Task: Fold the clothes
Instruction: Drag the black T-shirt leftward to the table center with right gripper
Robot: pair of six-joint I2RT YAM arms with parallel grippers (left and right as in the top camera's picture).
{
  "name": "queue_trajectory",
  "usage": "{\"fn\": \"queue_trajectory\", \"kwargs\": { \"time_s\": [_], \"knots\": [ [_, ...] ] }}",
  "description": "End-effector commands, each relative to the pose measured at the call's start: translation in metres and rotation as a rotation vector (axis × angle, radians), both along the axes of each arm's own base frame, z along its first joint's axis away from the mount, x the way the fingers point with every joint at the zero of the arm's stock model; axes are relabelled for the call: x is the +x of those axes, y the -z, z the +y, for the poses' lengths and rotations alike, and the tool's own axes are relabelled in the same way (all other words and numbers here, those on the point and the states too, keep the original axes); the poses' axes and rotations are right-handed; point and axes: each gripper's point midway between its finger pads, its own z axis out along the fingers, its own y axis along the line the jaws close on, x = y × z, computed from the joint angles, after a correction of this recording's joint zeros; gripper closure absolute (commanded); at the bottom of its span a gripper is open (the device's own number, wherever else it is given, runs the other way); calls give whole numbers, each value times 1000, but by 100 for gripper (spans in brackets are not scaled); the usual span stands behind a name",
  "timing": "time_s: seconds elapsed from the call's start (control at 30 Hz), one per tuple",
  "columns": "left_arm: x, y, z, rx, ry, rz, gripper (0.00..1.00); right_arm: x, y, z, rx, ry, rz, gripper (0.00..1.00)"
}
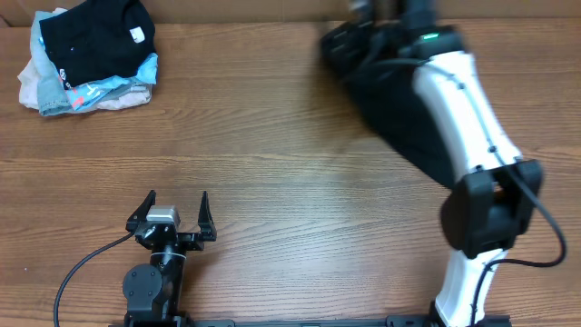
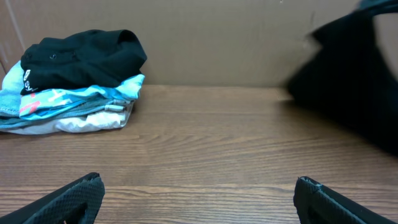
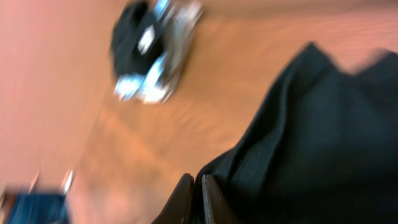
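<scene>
The right arm (image 1: 463, 100) stretches from the lower right to the upper right of the overhead view. The right gripper (image 3: 198, 186) has its fingers pinched almost together on a black garment (image 1: 390, 104), which is blurred at the table's (image 1: 272, 173) upper right. The left gripper (image 1: 177, 196) sits at lower left, spread wide and holding nothing. A pile (image 1: 91, 54) of folded clothes lies at upper left, well apart, with open wood between.

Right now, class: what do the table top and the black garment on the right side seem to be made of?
Table top: wood or wood-look laminate, matte brown; long grain lines show. Black garment: soft matte cloth; it drapes and folds. The fibre cannot be told.
</scene>
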Motion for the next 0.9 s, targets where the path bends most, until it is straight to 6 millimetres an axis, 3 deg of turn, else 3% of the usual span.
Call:
{"fn": "queue_trajectory", "kwargs": {
  "time_s": [0.0,0.1,0.2,0.23,0.27,0.3,0.43,0.57,0.73,0.87],
  "knots": [
    [0,-1,3,-17,-14,-6,0,-30,-5,47,-65,-78,-46,96],
    [0,-1,3,-17,-14,-6,0,-57,4,79,-118,-127,-38,95],
    [0,-1,3,-17,-14,-6,0,-79,4,97,-108,-189,-14,90],
    [0,-1,3,-17,-14,-6,0,-83,5,99,-107,-199,-5,73],
    [0,-1,3,-17,-14,-6,0,-85,5,98,-111,-201,4,24],
    [0,-1,3,-17,-14,-6,0,-87,5,97,-115,-201,10,0],
    [0,-1,3,-17,-14,-6,1,-82,5,74,-134,-160,50,0],
    [0,-1,3,-17,-14,-6,0,-61,-4,27,-138,-61,72,0],
    [0,-1,3,-17,-14,-6,0,-30,-14,-63,-140,130,116,0],
    [0,-1,3,-17,-14,-6,0,-22,-1,-145,-156,298,235,0]
  ]
}}
